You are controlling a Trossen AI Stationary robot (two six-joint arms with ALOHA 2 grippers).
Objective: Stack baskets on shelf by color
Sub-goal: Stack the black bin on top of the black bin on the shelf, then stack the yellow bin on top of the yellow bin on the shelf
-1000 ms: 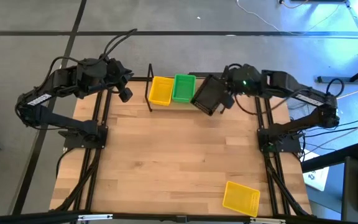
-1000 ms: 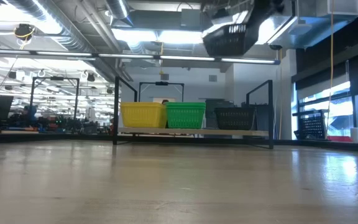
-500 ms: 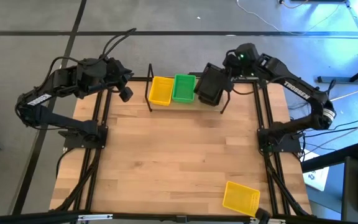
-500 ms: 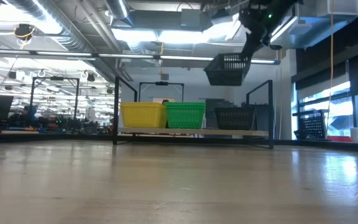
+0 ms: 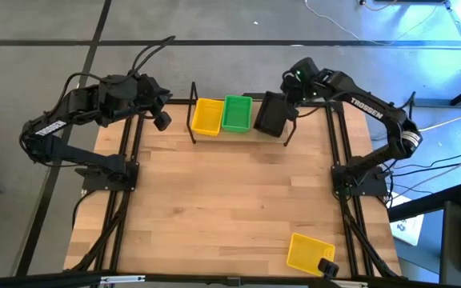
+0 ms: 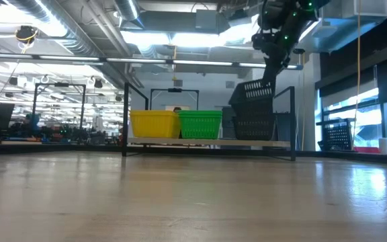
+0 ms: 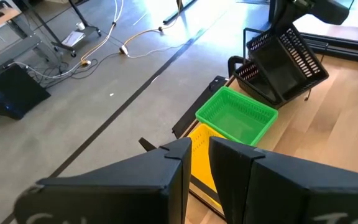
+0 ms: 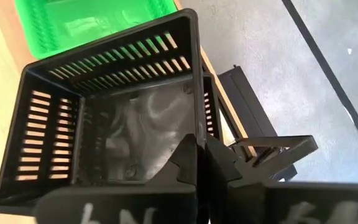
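Your right gripper [image 8: 199, 163] is clamped on the rim of a black plastic mesh basket [image 5: 270, 114], tilted over another black basket [image 6: 252, 128] on the black-barred wooden-board shelf [image 6: 207, 142], beside the empty green basket [image 5: 237, 113] and yellow basket [image 5: 207, 117]. A second yellow basket [image 5: 310, 254] sits near the table's front edge. Your left gripper [image 7: 197, 168] waits beside the shelf, jaws slightly apart, empty.

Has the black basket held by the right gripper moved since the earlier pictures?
Yes. The black basket has come down from high above the shelf onto the black basket already there, still tilted, held by the right gripper.
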